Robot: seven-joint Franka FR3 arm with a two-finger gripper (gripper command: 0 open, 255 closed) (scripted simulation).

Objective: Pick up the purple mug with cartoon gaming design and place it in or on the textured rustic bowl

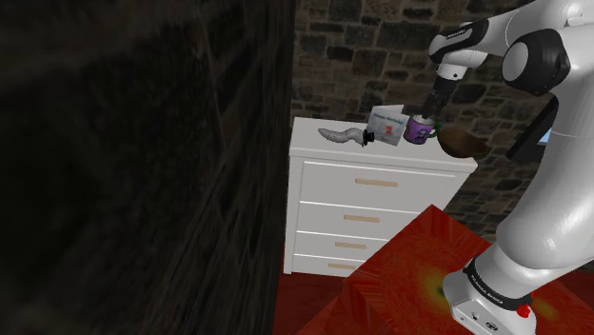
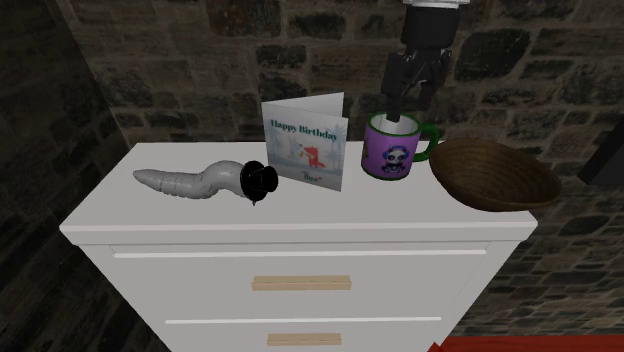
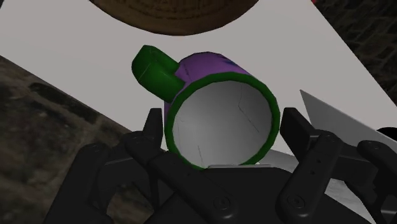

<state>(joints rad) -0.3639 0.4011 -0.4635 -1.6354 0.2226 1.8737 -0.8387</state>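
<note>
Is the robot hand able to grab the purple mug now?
Likely yes: its open fingers stand either side of the purple mug, with nothing blocking them.

Glossy white arm (image 1: 557, 214) links, dark joints (image 1: 539, 59), all-black screw-studded pincer (image 2: 408, 92), dark lettered band (image 1: 487, 285) and red spot (image 1: 522, 310) at base.

The purple mug (image 2: 392, 150) stood upright toward the far right of the white dresser top (image 2: 150, 215). It had a green rim, a green handle, a pale empty inside and a cartoon figure on its side. Its handle pointed to the second exterior view's right, toward the brown bowl (image 2: 495, 175). The bowl was shallow, finely ridged and open side up, and sat just beside the mug at the top's right end.
</note>
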